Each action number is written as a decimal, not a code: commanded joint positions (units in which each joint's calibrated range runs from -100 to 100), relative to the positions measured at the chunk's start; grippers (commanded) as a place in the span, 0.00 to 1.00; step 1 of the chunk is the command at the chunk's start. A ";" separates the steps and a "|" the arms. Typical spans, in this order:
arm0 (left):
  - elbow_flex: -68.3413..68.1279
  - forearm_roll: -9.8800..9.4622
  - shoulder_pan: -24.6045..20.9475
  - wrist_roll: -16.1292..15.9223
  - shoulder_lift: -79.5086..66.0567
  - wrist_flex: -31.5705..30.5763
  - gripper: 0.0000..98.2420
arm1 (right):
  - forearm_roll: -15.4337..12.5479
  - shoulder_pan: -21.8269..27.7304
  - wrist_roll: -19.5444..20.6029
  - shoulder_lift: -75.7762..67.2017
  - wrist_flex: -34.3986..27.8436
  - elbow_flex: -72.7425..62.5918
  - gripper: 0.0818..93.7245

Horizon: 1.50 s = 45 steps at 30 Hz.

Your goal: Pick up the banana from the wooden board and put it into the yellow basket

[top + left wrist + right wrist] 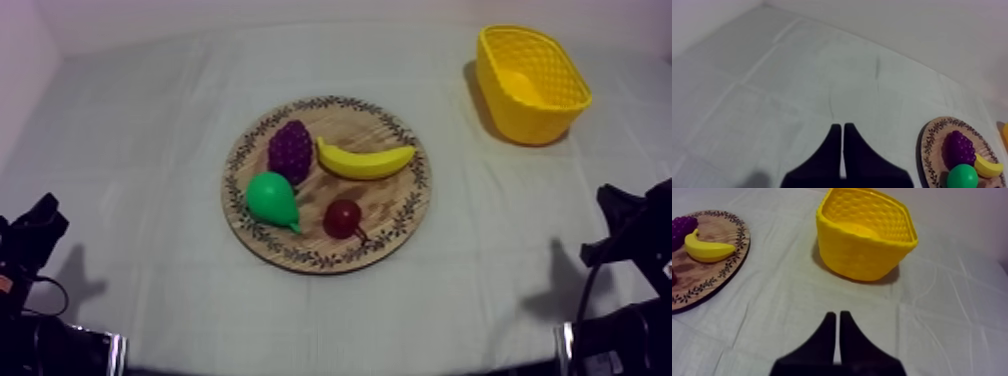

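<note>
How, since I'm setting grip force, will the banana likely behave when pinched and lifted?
Probably stiff and light: the banana looks like smooth moulded toy plastic holding its curve. Its smooth skin may slip under a narrow pinch. Lying on its side on the wooden board, it would likely pivot rather than roll if nudged, perhaps against the nearby grapes.

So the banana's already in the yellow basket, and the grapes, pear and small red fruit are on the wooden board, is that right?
Not quite. The top view shows the banana lying on the wooden board with the grapes, pear and small red fruit, not in the yellow basket.
</note>
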State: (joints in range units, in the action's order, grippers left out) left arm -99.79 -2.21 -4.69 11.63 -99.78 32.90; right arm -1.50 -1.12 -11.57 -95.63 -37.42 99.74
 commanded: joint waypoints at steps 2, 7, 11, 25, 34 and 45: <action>0.01 0.03 0.02 0.02 -0.05 0.00 0.00 | 0.01 -0.02 -0.03 -0.04 0.00 0.04 0.00; 0.01 0.03 0.02 0.02 -0.05 0.00 0.00 | 0.01 -0.02 -0.03 -0.04 0.00 0.04 0.00; 0.01 0.03 0.02 0.02 -0.05 0.00 0.00 | 0.01 -0.02 -0.03 -0.04 0.00 0.04 0.00; 0.01 0.03 0.02 0.02 -0.05 0.00 0.00 | 0.01 -0.02 -0.05 -0.04 0.00 0.04 0.00; 0.01 0.03 0.02 0.02 -0.05 0.00 0.00 | 0.06 0.00 -0.88 -0.01 -0.21 0.04 0.00; 0.01 0.03 0.02 0.02 -0.05 0.00 0.00 | -2.35 -0.40 -5.13 9.61 2.44 -6.56 0.00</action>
State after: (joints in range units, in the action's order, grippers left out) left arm -99.79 -2.21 -4.69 11.63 -99.78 32.90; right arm -3.73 -1.54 -16.71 -88.39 -34.48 95.78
